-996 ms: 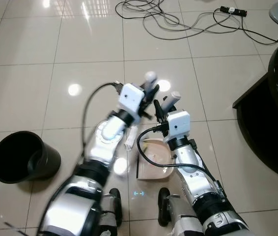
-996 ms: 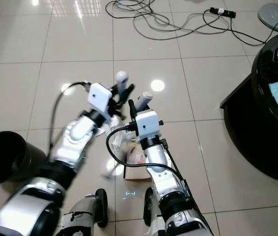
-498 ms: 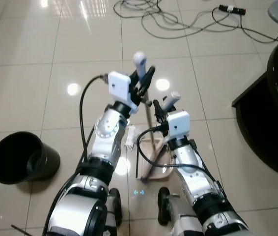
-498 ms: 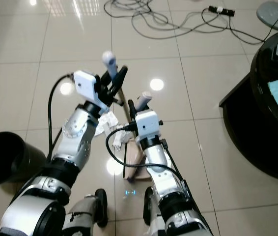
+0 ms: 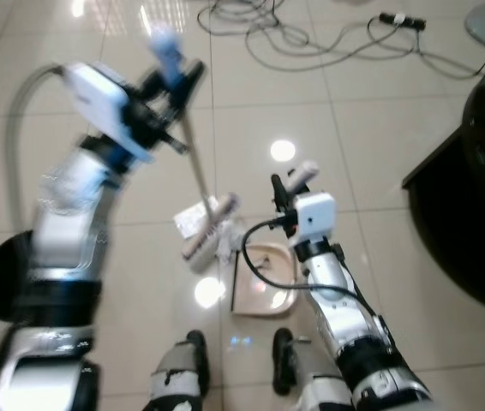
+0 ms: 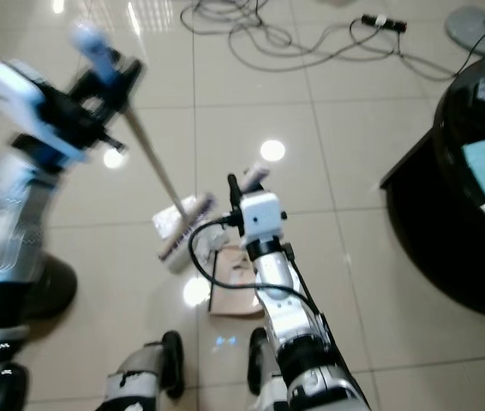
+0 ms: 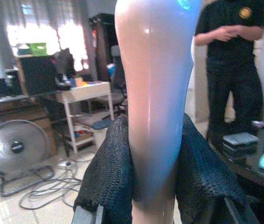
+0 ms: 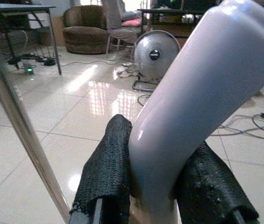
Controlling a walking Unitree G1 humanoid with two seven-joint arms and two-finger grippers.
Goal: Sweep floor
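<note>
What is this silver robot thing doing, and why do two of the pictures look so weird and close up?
It's a walking robot sweeping the floor. Two pictures come from cameras in its head, looking down at its silver arms. The close-up ones come from cameras on its wrists. Its left gripper holds a broom handle; the broom head touches crumpled paper on the tiles. Its right gripper holds the dustpan's handle, with the dustpan on the floor. Cables lie farther away.
</note>
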